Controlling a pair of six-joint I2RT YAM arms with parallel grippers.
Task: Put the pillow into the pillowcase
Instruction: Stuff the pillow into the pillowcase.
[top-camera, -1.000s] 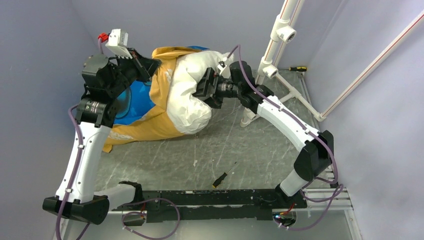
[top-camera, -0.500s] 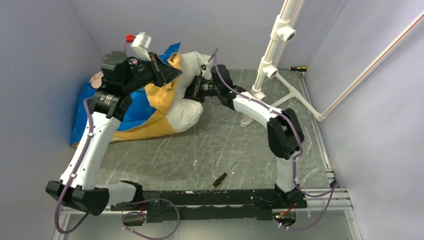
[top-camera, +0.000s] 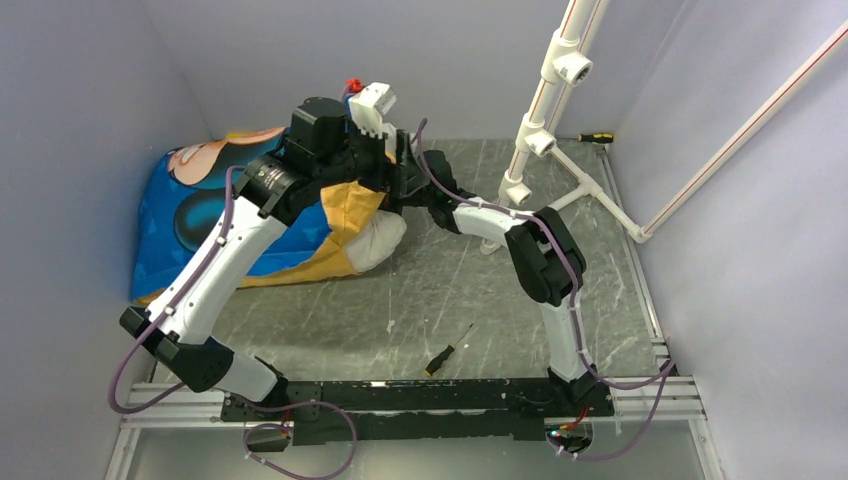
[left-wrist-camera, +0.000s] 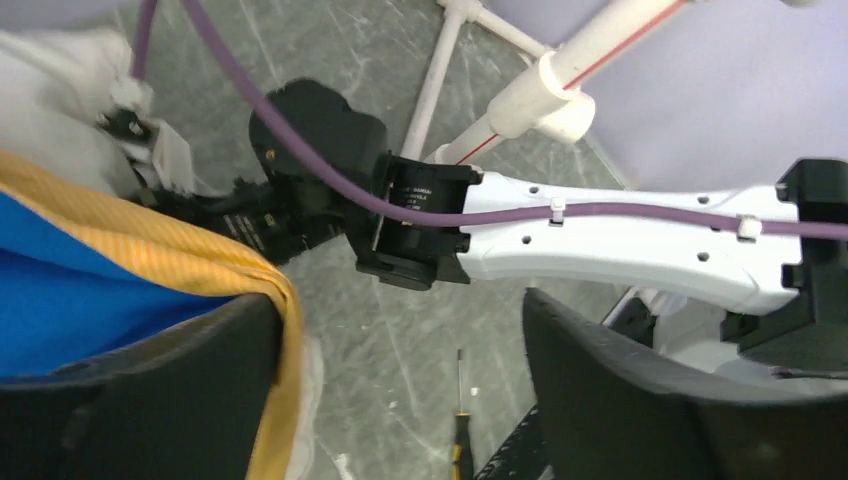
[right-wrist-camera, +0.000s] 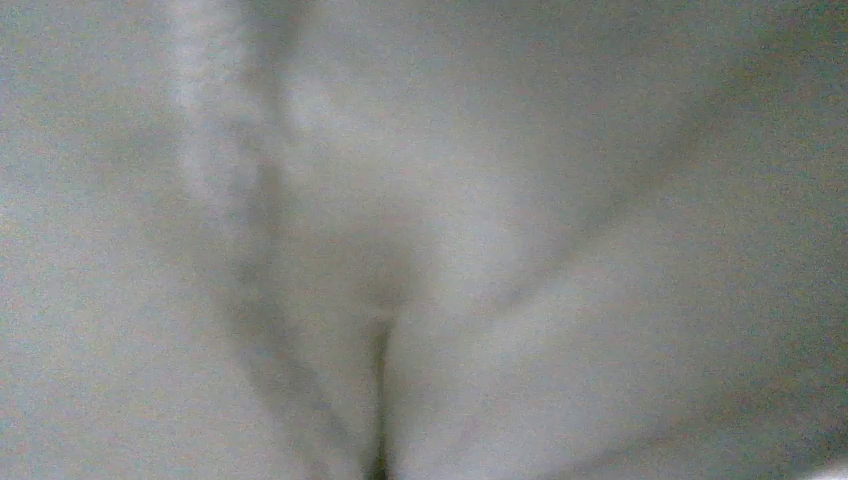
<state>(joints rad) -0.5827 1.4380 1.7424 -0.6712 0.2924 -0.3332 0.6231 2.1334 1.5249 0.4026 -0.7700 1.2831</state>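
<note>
Left gripper (left-wrist-camera: 390, 312) is held spread by the table's (top-camera: 450, 290) far edge, the pillowcase (left-wrist-camera: 90, 300) hem draped over one finger. Right gripper (left-wrist-camera: 175, 200) is pressed against the pillow (top-camera: 378, 240), pinching its fabric.

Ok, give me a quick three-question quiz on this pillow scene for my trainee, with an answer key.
1. True or false: the pillow sits fully inside the pillowcase.
2. The jaws of the left gripper stand: A) apart, B) shut, C) out of view.
3. How many hand tools lie on the table?
Key: 1 false, a white end sticks out. 2 A. 3 two: the near screwdriver and the far screwdriver.
</note>
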